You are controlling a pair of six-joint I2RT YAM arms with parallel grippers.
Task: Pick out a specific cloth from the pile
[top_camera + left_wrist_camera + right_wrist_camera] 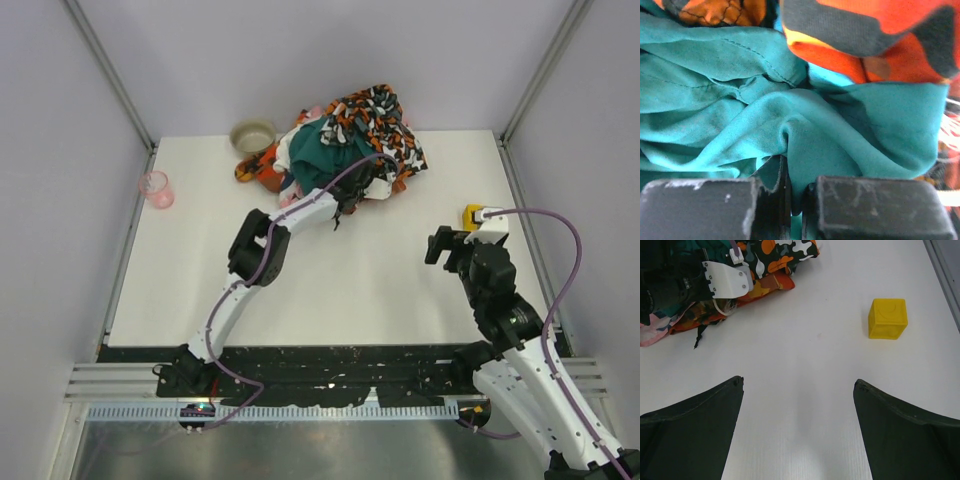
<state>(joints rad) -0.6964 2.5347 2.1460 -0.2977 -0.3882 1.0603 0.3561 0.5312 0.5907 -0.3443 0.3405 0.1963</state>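
Pinches a teal-green fold between nearly closed left gripper fingers, deep in the pile at the far side of the table. Shows the cloth only as a turquoise sliver beneath orange fabric. Holds right gripper spread wide near yellow block.

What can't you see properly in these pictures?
Left claw: top view, tips buried in the pile.
Blue cloth: left wrist view, only a sliver under the teal cloth.
Yellow block: top view, half behind the right arm.
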